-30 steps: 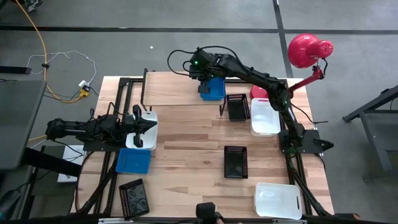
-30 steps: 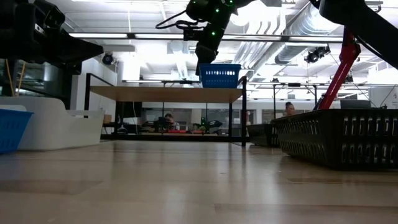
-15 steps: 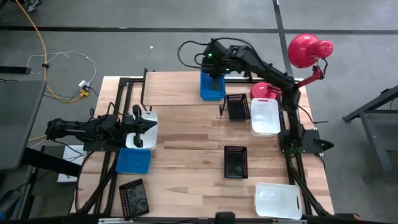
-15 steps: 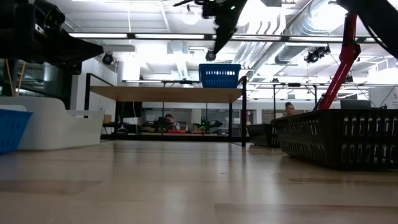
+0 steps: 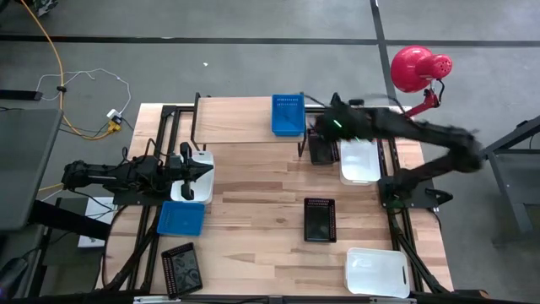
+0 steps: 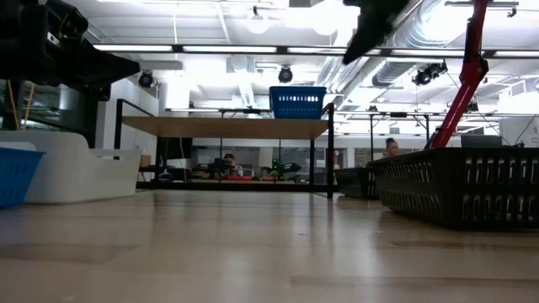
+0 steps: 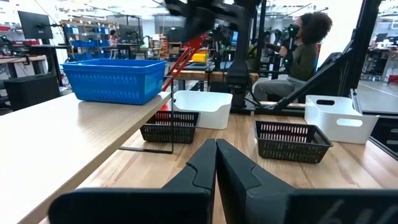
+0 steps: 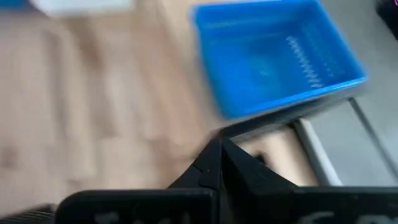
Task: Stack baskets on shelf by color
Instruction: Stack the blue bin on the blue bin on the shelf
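We see a blue basket (image 5: 288, 114) alone on the shelf (image 5: 236, 120); right gripper (image 5: 331, 125), fingers together, at upper centre; left gripper (image 5: 205, 171) fingers together.

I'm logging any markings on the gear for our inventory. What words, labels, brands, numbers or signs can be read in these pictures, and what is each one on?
Readable text: none.
Blue basket on the shelf: no label shows.
White baskets, black mesh baskets: no marking shows.
Red lamp: plain.
Monitors and shelving in the room behind, left wrist view: too small to read.
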Controlling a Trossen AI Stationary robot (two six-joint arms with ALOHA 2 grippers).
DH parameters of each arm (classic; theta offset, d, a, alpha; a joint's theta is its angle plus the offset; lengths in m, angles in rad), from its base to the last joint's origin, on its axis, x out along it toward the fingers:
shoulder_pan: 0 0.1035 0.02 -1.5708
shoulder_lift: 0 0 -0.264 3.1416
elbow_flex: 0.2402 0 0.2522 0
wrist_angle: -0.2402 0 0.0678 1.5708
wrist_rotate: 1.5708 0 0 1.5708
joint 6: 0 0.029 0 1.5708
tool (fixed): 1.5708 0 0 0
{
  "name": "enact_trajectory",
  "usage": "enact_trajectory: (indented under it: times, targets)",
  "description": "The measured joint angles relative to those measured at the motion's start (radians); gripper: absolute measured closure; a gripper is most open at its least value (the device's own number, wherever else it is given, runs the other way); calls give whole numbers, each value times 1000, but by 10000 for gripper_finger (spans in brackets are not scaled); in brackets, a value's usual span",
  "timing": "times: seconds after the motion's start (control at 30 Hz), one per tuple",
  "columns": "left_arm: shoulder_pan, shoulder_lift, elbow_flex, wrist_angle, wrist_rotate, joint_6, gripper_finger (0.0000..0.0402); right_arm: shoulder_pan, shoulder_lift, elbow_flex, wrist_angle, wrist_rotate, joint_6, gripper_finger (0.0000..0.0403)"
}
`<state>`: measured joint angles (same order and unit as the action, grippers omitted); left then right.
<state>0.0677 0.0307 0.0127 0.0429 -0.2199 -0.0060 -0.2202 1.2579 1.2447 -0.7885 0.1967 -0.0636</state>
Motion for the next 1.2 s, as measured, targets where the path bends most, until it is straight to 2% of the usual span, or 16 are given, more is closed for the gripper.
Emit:
enact_trajectory:
  times: [0.13, 0.23, 0.4, 0.53, 0.7, 0.87, 1.0, 1.07, 1.13, 1.2]
  targets:
    - [0, 0, 0, 0, 0, 0, 401, 147, -229, -317, 336, -28, 79, 403]
    - [0, 0, 0, 0, 0, -1, 401, 262, -333, -488, 570, -33, 85, 403]
    - [0, 0, 0, 0, 0, 0, 401, 400, -399, -668, 914, -33, 58, 403]
    - [0, 0, 0, 0, 0, 0, 401, 455, -392, -735, 1097, -33, -28, 403]
    - [0, 0, 0, 4, 0, -1, 401, 474, -370, -740, 1169, -32, -48, 403]
    - [0, 0, 0, 62, 0, -19, 401, 479, -368, -740, 1170, -32, -50, 403]
    - [0, 5, -1, 166, -4, -117, 401, 476, -368, -740, 1169, -32, -76, 403]
    - [-3, 22, 0, 244, 27, -188, 398, 476, -368, -740, 1169, -31, -87, 403]
    - [-21, 57, 0, 265, 72, -229, 388, 476, -368, -740, 1168, -23, -97, 403]
    - [-47, 114, 14, 260, 72, -273, 370, 476, -368, -740, 1167, -13, -102, 403]
